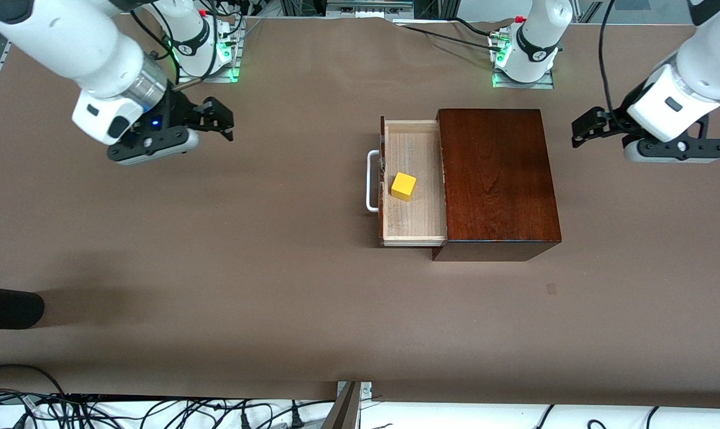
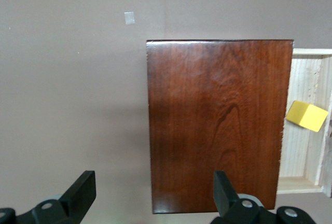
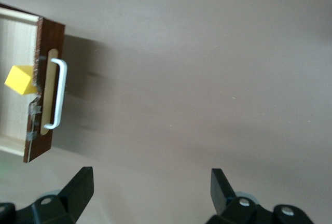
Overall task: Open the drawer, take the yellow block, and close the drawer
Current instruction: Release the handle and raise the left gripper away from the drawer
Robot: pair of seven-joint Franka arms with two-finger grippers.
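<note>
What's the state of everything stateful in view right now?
drawer: pulled out of the box, open.
yellow block: lying in the drawer, untouched.
left gripper: jaws open, empty, over bare table at the left arm's end.
right gripper: jaws open, empty, over bare table at the right arm's end.

The right hand (image 1: 220,122) hangs at the upper left of the front view, fingers spread wide and holding nothing. The left hand (image 1: 586,128) hangs at the upper right, fingers likewise apart and empty, its wrist angled inward.
</note>
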